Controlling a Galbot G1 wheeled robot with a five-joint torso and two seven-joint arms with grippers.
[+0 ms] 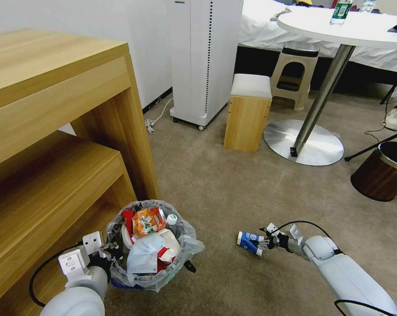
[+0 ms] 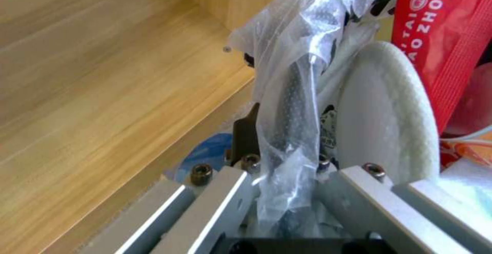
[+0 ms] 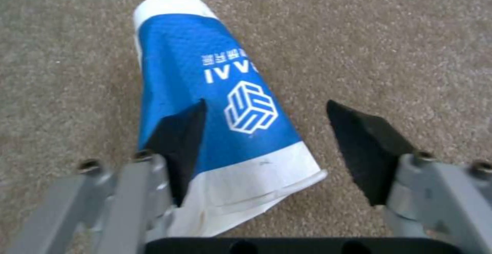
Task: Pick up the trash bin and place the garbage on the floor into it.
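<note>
From the head view, the trash bin [image 1: 151, 245] sits on the floor [image 1: 233, 184] at about 7 o'clock, beside the wooden shelf unit [image 1: 53, 145], already heaped with garbage; the left claw [image 1: 112, 253] is at its rim; the right claw [image 1: 265, 241] lies low at 5 o'clock, right against the blue-white cup [image 1: 249, 242] lying on its side.

From the left wrist view, the left claw [image 2: 287, 192] is clamped on the bin's bagged rim [image 2: 292, 104], plastic bunched between the fingers; a white slipper [image 2: 384, 112] and red wrapper [image 2: 446, 35] press close inside; the hold looks firm, though the bag hides the rim's edge.

From the right wrist view, the right claw [image 3: 266, 138] stands spread wide, one pad [image 3: 179, 138] touching the cup [image 3: 215, 92], the other clear; the cup is off-centre, so I judge it wise to shift toward the touching pad's side, then close gently, since the flattened paper may buckle or slip.
</note>
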